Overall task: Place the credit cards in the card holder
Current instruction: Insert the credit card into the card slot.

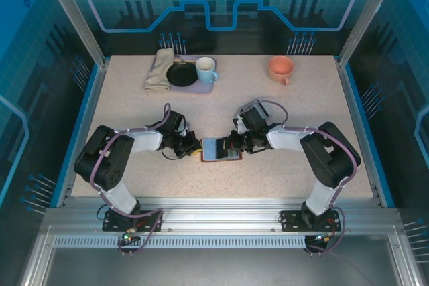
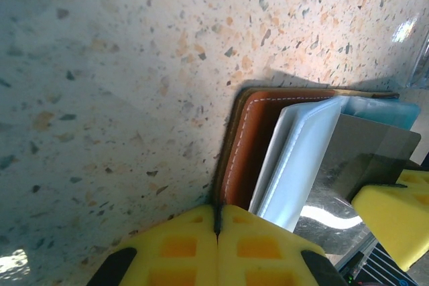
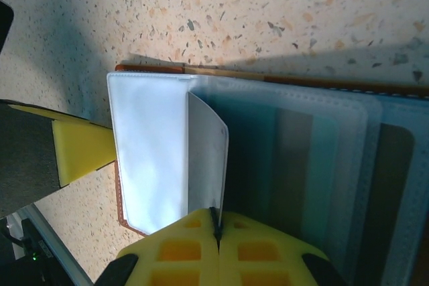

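Well into the job, at a guess, but not finished. Near the middle of the table (image 1: 281, 112), a little toward its near edge: the card holder (image 1: 220, 149), spread open with clear sleeves up. Left gripper (image 2: 218, 229) pinched tight on the holder's brown leather edge, pinning that side. Right gripper (image 3: 216, 236) closed on a thin white leaf (image 3: 208, 159) standing on edge over the sleeves. Probably one of the credit cards, possibly just a sleeve page; hard to tell. Behind the plastic, teal and grey panels (image 3: 301, 165), likely cards already seated.

Left to do, if a card: sliding it home, then letting go.

Plenty of bare table toward the left, right and near edges. Along the far edge: cloth (image 1: 159, 69), dark plate (image 1: 181, 74), mug (image 1: 206, 69) close together, orange cup (image 1: 281, 68) well apart. Tight only between the two grippers, facing across the holder.
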